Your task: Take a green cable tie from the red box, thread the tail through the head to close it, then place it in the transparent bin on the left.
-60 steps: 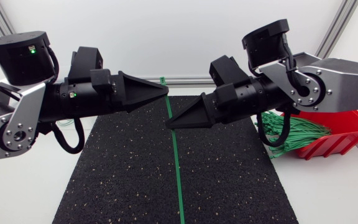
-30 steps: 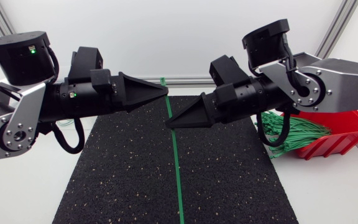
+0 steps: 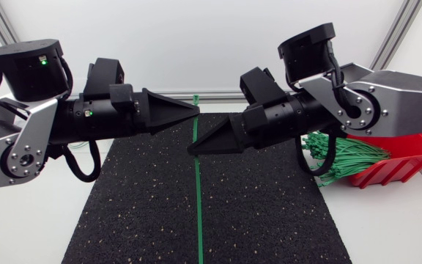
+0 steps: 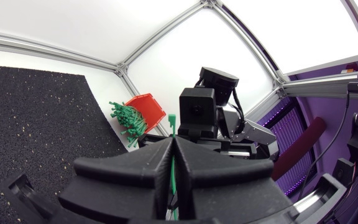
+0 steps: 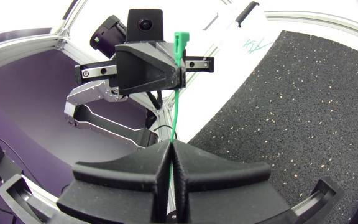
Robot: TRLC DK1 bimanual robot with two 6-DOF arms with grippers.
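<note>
A green cable tie (image 3: pixel 197 205) hangs upright over the black mat, its head (image 3: pixel 195 97) on top. My left gripper (image 3: pixel 195 110) is shut on it just below the head. A little lower on the strap my right gripper (image 3: pixel 190 149) is shut as well, tip to tip with the left one. From the left wrist, the head (image 4: pixel 173 121) sticks up past my shut left gripper (image 4: pixel 174 140). From the right wrist, the strap (image 5: pixel 175 112) runs from my right gripper (image 5: pixel 171 147) up to the left gripper (image 5: pixel 179 72). The red box (image 3: pixel 409 158) lies at the right.
A bundle of several green ties (image 3: pixel 343 158) spills out of the red box toward the mat (image 3: pixel 269 220). The box (image 4: pixel 148 107) and its ties also show beyond my left gripper. The white table surrounds the mat on both sides.
My left gripper has closed fully on the tie below its head. The right arm has shifted a little left, and the hanging strap has swung with it to near vertical.
</note>
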